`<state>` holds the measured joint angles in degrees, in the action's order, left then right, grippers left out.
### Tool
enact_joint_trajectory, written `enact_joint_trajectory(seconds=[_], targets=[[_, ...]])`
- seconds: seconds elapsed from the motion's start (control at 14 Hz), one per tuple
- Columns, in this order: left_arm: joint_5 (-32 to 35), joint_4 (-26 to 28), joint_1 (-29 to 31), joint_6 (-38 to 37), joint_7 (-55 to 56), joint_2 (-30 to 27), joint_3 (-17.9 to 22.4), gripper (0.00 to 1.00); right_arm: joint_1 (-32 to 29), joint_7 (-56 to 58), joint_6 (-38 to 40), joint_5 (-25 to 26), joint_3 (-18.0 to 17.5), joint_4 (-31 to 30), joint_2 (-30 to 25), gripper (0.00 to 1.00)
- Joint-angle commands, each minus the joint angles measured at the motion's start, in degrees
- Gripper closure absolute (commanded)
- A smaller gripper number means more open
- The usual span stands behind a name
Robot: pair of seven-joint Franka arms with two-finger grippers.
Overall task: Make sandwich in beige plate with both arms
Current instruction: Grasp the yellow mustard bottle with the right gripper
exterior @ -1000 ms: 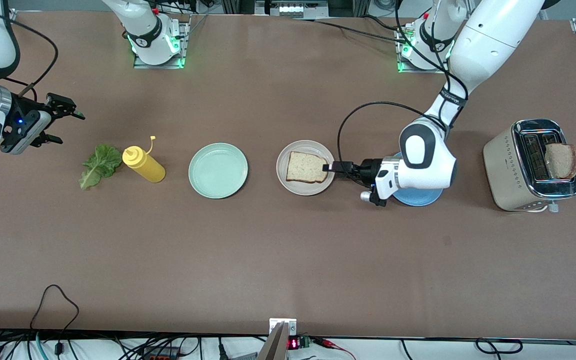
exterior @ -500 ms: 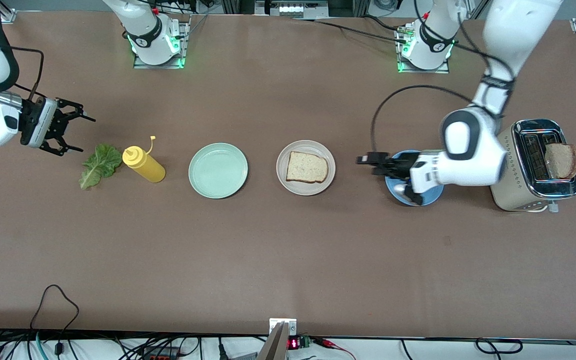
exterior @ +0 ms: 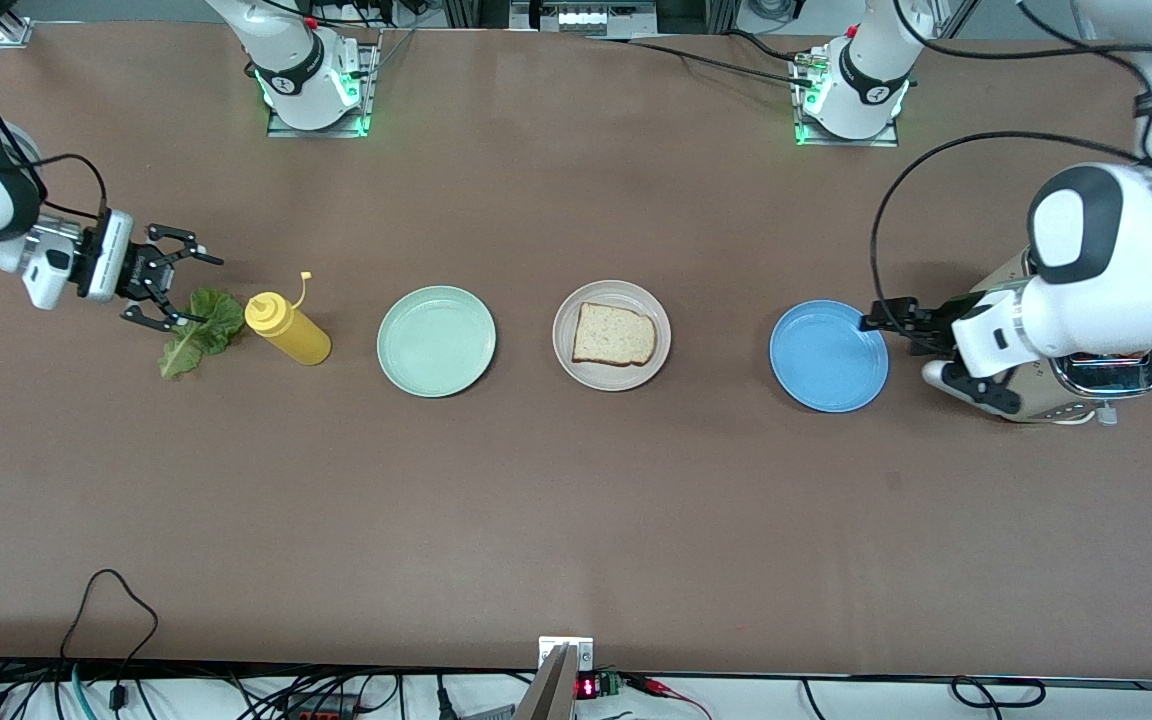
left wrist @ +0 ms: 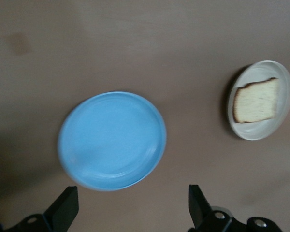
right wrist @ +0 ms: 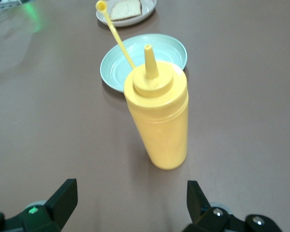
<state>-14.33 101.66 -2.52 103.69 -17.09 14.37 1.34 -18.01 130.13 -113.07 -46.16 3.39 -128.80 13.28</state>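
The beige plate (exterior: 566, 352) lies mid-table with one toasted bread slice (exterior: 614, 334) on it; the left wrist view shows the beige plate (left wrist: 275, 126) and the slice (left wrist: 256, 100) too. A green lettuce leaf (exterior: 204, 328) lies toward the right arm's end, beside a yellow squeeze bottle (exterior: 288, 328). My right gripper (exterior: 191, 292) hangs open well above the leaf's edge, facing the bottle (right wrist: 159, 116), with nothing between its fingers. My left gripper (exterior: 876, 320) is open and empty, over the table between the blue plate (exterior: 829, 356) and the toaster.
A mint-green plate (exterior: 436, 341) sits between the bottle and the beige plate. The toaster (exterior: 1056, 405) stands at the left arm's end, mostly hidden under that arm. In the left wrist view the blue plate (left wrist: 112, 140) lies just ahead of the fingers.
The left arm has drawn back from the beige plate, across the blue plate, toward the toaster, which it now covers. The right gripper has come in and down toward the lettuce.
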Motion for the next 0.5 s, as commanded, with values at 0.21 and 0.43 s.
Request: enact_joint_trajectory(seconds=[0.21,0.43], targets=[[16.3,-12.8,-0.6,-7.0,9.8,-2.2,0.1,0.0,-1.6,13.6,0.4,-9.4,-0.7,0.6,8.1,0.0],[16.1,-15.8,-0.6,-9.0,11.3,-3.9,1.5,0.0,0.0,16.4,0.4,-14.1,-0.8,0.8,10.4,0.0]])
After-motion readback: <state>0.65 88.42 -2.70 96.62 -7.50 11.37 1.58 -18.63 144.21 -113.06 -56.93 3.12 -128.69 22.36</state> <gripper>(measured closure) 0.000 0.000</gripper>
